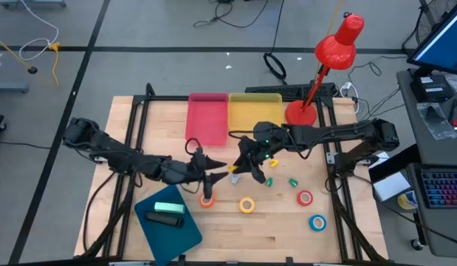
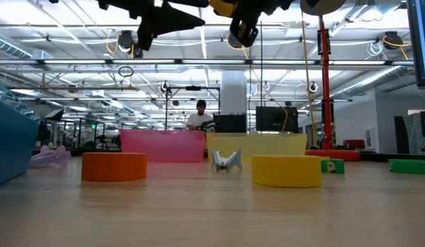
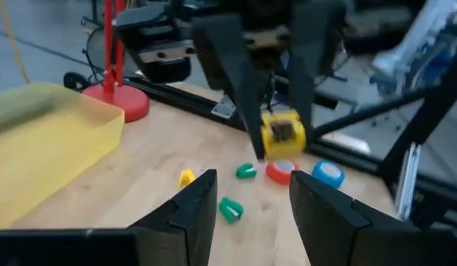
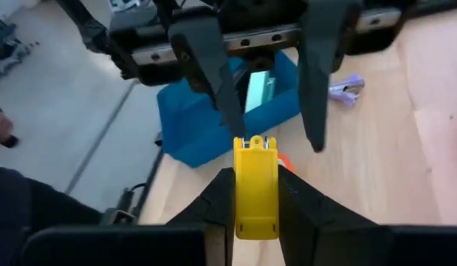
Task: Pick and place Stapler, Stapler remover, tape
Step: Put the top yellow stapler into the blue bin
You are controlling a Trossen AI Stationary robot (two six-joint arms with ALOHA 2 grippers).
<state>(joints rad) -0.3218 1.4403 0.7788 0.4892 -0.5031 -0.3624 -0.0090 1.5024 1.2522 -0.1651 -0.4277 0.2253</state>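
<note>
My right gripper (image 4: 255, 193) is clamped on a small yellow stapler (image 4: 255, 185), holding it in the air just in front of the yellow bin (image 1: 255, 114), near table centre. The left gripper (image 3: 246, 210) sits facing it with fingers part open and nothing between them, looks set for a handover, though that's my guess. Blue tray (image 1: 167, 219), well left and forward of the yellow bin, already has a mint block and a dark item in it; can't tell what either is. Nothing visible inside the yellow bin or the pink bin (image 1: 207, 118) beside it. Still loose on the table forward of the yellow bin: orange tape (image 1: 207, 200), yellow tape (image 1: 247, 205), red tape (image 1: 305, 197), blue tape (image 1: 317, 222), plus the staple remover (image 2: 226, 161). So mostly undone, I'd say.
</note>
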